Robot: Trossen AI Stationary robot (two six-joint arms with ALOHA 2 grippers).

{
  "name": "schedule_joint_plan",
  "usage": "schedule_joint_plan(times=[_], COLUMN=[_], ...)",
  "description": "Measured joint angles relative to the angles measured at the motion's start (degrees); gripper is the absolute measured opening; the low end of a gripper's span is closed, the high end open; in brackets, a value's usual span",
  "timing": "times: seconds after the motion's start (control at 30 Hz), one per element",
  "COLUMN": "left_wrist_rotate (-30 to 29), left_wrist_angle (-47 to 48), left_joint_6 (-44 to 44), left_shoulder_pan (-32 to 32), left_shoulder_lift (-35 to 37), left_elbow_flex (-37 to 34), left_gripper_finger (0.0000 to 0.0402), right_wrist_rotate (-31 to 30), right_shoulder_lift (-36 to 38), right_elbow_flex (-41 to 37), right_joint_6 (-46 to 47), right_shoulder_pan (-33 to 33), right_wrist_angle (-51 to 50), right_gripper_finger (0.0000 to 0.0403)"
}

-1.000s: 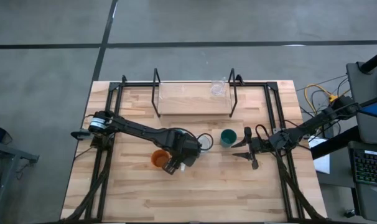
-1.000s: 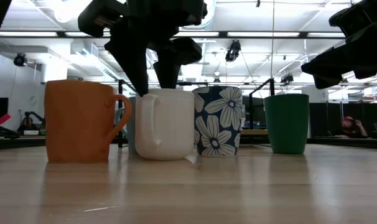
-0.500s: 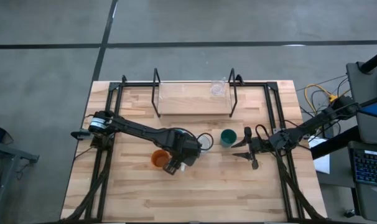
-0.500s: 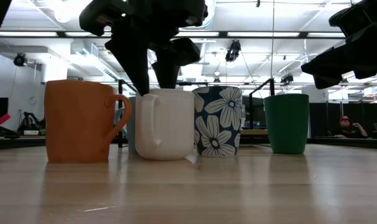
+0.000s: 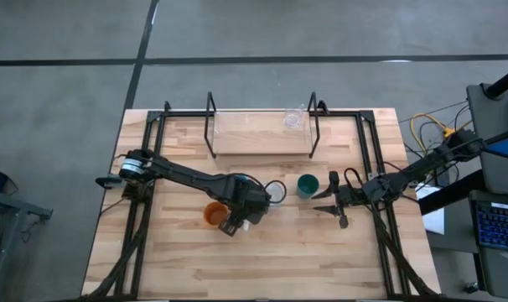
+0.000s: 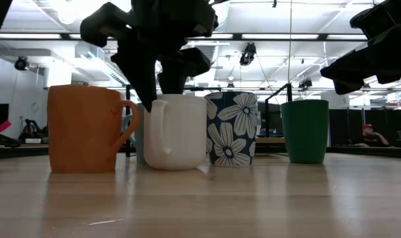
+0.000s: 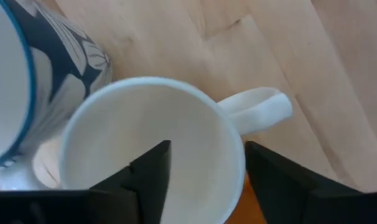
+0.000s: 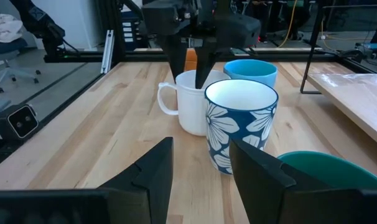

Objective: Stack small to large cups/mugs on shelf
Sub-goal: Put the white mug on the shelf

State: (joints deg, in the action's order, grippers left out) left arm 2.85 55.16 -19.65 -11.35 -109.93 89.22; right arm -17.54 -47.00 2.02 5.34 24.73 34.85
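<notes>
A white mug (image 7: 139,130) stands on the table between an orange mug (image 6: 85,129) and a blue-and-white flowered mug (image 6: 231,129). A light blue cup (image 8: 251,71) stands behind it. My left gripper (image 7: 207,180) is open above the white mug, one finger (image 7: 152,171) inside and one (image 7: 275,180) outside the wall, beside the handle (image 7: 257,109). A dark green cup (image 5: 307,184) stands to the right. My right gripper (image 5: 331,205) is open and empty near it. A flat piece of clear plastic lies on the shelf (image 5: 254,134).
The mugs stand close together in the middle of the table, so room around the white mug (image 6: 177,132) is tight. The shelf's black upright posts (image 5: 210,113) rise at the table's far side. Bare tabletop (image 5: 279,260) lies toward the near edge.
My left gripper has gone down a little over the white mug, its fingers now lower on either side of the mug's wall. The mugs have kept their places.
</notes>
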Motion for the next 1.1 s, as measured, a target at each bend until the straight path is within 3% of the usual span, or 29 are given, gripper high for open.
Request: schedule_joint_plan(times=[0.27, 0.8, 1.1], left_wrist_rotate=[0.6, -0.8, -1.3], left_wrist_angle=[-1.2, 2.3, 7.9], left_joint_6=[-1.9, 1.6, 4.7], left_shoulder_pan=[-0.3, -2.8, -4.2], left_shoulder_lift=[0.0, 0.4, 4.5], left_elbow_flex=[-1.1, 1.6, 5.4], left_gripper_finger=[0.0013, 0.0001, 0.0], right_wrist_rotate=[0.0, 0.0, 0.0], right_shoulder_lift=[0.0, 0.0, 0.0], right_elbow_flex=[0.0, 0.0, 0.0], right_joint_6=[-0.4, -0.4, -0.4], right_shoulder_pan=[0.0, 0.0, 0.0], right_wrist_angle=[0.1, 0.1, 0.1], right_gripper_finger=[0.0151, 0.0151, 0.0151])
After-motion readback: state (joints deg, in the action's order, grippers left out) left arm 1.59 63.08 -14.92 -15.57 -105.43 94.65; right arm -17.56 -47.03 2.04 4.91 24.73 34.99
